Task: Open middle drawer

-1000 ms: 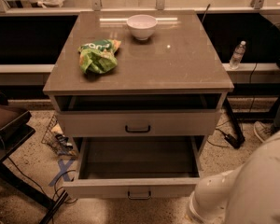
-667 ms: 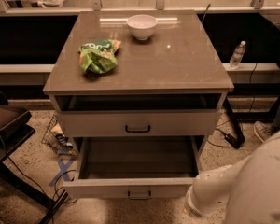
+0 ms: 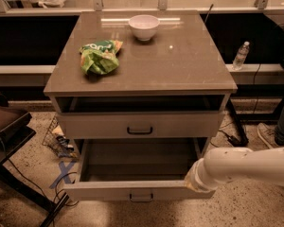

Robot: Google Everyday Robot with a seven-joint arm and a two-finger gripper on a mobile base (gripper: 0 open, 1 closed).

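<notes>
You have one table (image 3: 180, 70) in front of you, and two drawers show in it. The middle drawer (image 3: 109, 190) is the lower of the two. It stands pulled well out toward you, so you see its bare grey floor, and one small dark bar handle (image 3: 141, 197) sits at the centre of its front. The upper drawer (image 3: 85, 126) has one dark handle (image 3: 139, 130) of its own, with a dark gap between its front and the table's edge.

On the table you have one white bowl (image 3: 144, 26) near the back edge. You also have one crumpled green snack bag (image 3: 100, 56) to the front-left of the bowl, apart from it. The bag carries pale lettering that you cannot read.

Your gripper (image 3: 193, 181) is at the right front corner of the middle drawer, at the end of the white arm (image 3: 251, 167) coming in from the right. You cannot tell from here how its grip stands.

One clear bottle (image 3: 240, 56) stands on the ledge to the right of the table; its label is unreadable. One wire basket (image 3: 54, 137) sits on the floor at the left, with small things in it that you cannot make out.
</notes>
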